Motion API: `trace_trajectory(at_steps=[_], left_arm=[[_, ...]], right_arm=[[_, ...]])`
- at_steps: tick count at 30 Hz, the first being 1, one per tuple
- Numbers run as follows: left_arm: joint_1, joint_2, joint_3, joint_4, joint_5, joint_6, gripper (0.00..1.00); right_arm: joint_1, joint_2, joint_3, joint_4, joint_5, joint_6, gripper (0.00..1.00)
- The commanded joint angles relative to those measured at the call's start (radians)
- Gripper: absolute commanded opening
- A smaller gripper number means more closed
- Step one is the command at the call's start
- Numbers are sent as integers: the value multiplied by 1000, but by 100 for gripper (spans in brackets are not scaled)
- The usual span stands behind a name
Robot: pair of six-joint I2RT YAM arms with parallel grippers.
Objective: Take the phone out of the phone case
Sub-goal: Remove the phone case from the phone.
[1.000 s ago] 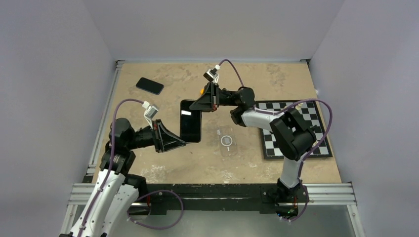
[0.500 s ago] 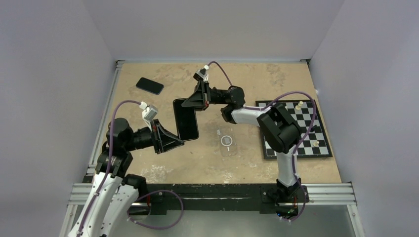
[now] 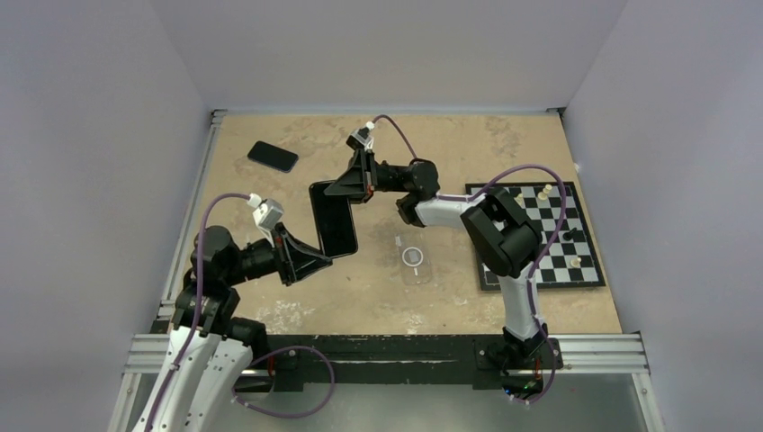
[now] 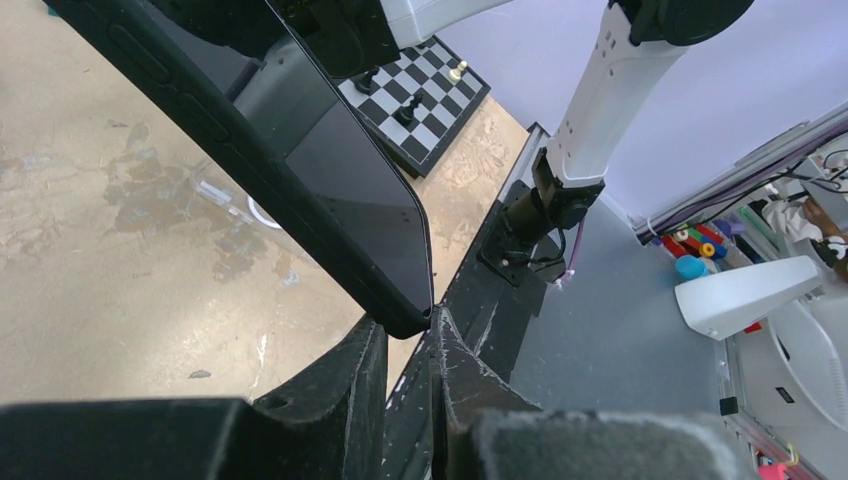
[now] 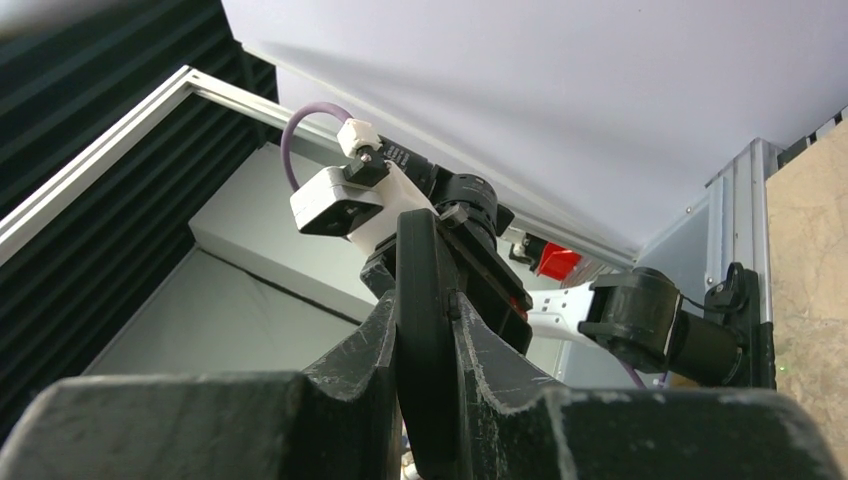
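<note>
From above, the phone hangs in the air over the bench. The left hand pinches its near bottom corner. The right hand pinches its far top end. The clear case lies flat on the bench nearby and looks empty.

In the left wrist view, the left hand is almost closed on just the tip of the phone's corner. I think that tiny grip could slip, and the phone would drop.

In the right wrist view, the right hand's narrow fingers squeeze the phone's thin edge. If the hands pull different ways, it may twist loose.

I count two phones, with a second phone lying far left. There is one case, one chessboard and two hands.
</note>
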Motion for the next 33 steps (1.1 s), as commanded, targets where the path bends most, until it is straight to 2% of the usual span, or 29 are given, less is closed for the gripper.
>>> trace_trajectory(at_steps=[1,13,17,21,25,27,30,33], left_arm=[[9,35,-7,-12,-191,149,0],[11,28,-2,-25,-222,194,0],[11,23,-16,36,-127,163,0],[11,32,-39,156,16,96,0],[11,51,-49,283,91,32,0],[11,82,-37,264,61,41,0],[11,149,6,147,-14,106,0],[11,185,13,134,-71,95,0]], right_arm=[[61,-78,10,301,34,361,0],[60,-131,-55,295,31,400,0],[59,-125,-38,298,34,412,0],[56,-114,-14,296,30,419,0],[56,-87,-1,300,36,432,0],[55,-80,4,301,36,435,0],[56,-78,14,300,32,436,0],[56,-72,26,299,34,432,0]])
